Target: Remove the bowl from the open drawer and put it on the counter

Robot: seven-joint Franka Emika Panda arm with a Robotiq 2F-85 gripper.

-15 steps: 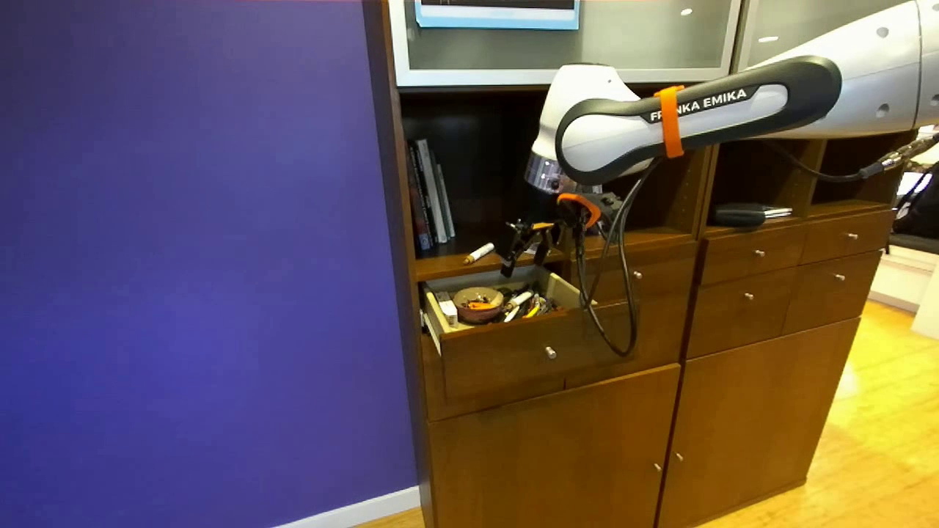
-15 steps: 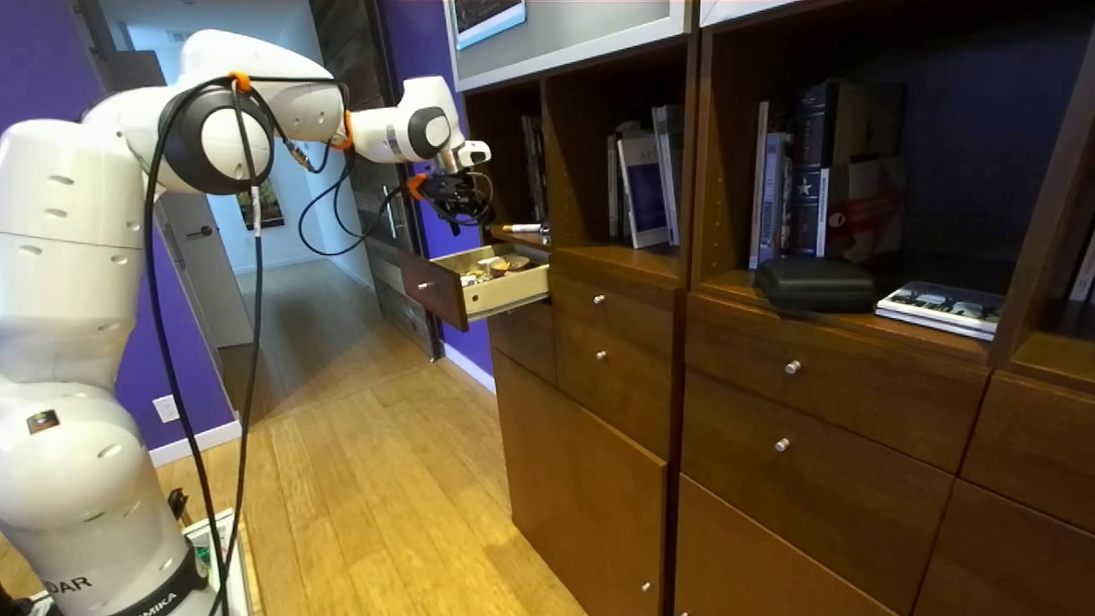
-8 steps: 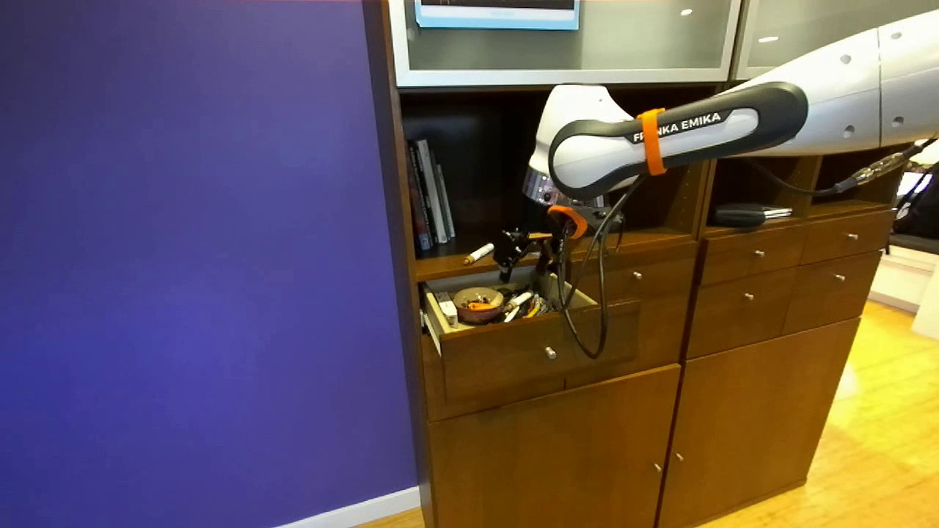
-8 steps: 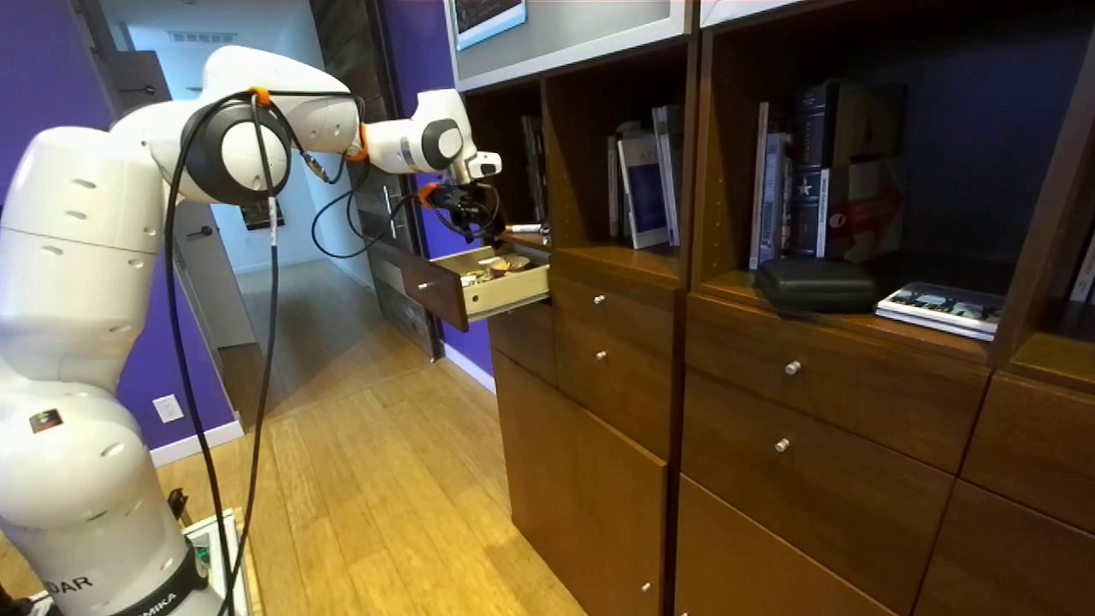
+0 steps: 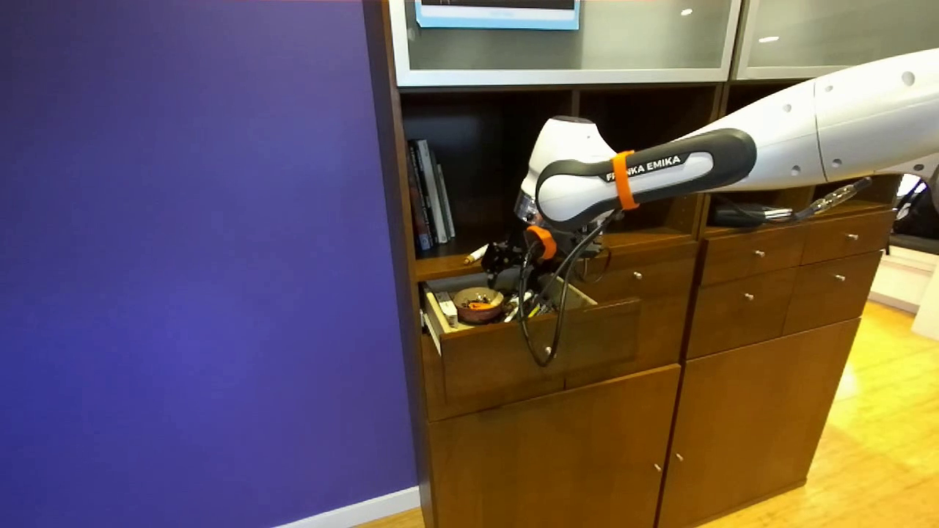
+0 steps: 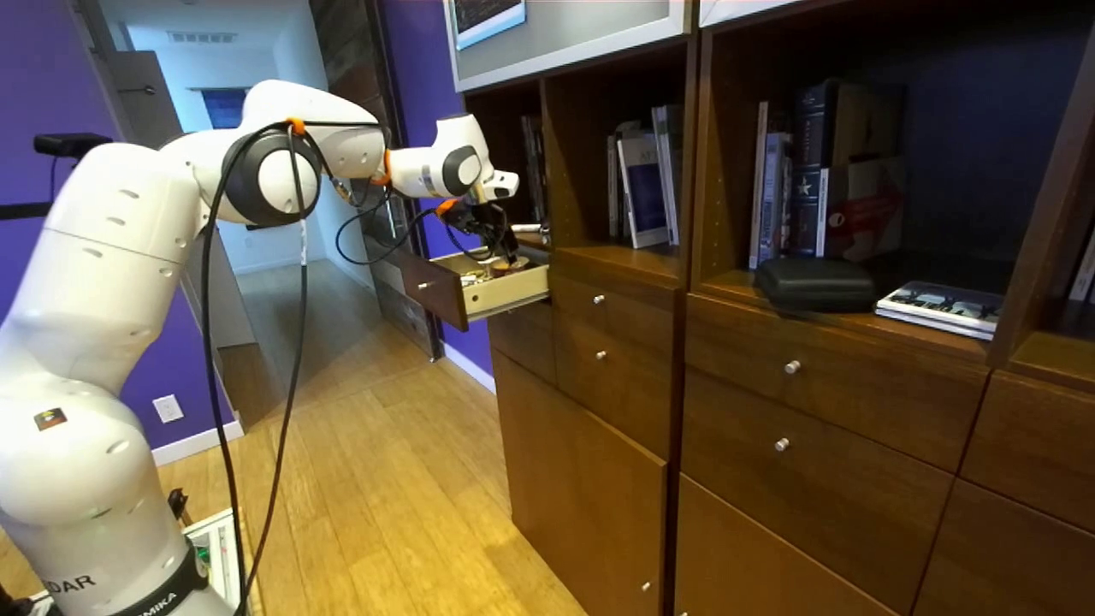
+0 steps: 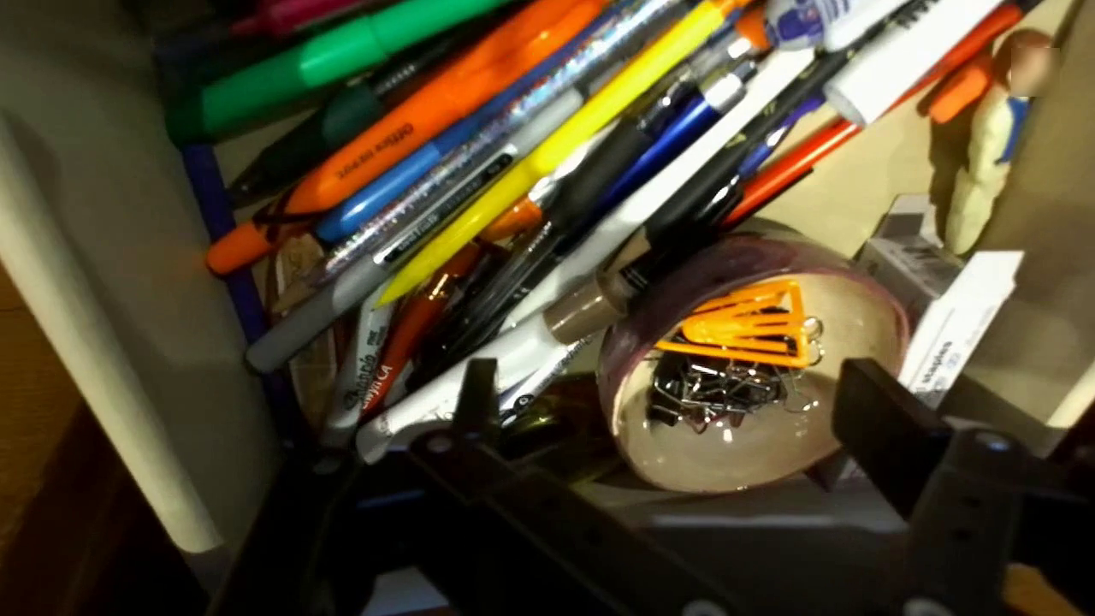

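The bowl (image 5: pixel 478 314) sits in the open drawer (image 5: pixel 506 367), near its left end in this exterior view. In the wrist view the bowl (image 7: pixel 719 458) has a purple-brown outside and a cream inside, and holds orange and black metal clips. My gripper (image 7: pixel 671 385) is open, with one finger left of the bowl and one over its right rim; nothing is between them firmly held. In an exterior view the gripper (image 5: pixel 515 277) is low at the back of the drawer. In an exterior view the gripper (image 6: pixel 506 250) partly covers the bowl. The counter (image 5: pixel 451 265) is the brown ledge above the drawer.
Several pens and markers (image 7: pixel 513 188) fill the drawer beside the bowl. A staples box (image 7: pixel 949 342) stands close to the bowl's right side in the wrist view. A white marker (image 6: pixel 526 228) lies on the ledge. Books (image 5: pixel 433 194) stand at the back of the shelf. A cable (image 5: pixel 546 359) hangs over the drawer front.
The arm has come down and the gripper has moved down to the drawer, leftward towards the bowl in an exterior view. The bowl and drawer have not moved.
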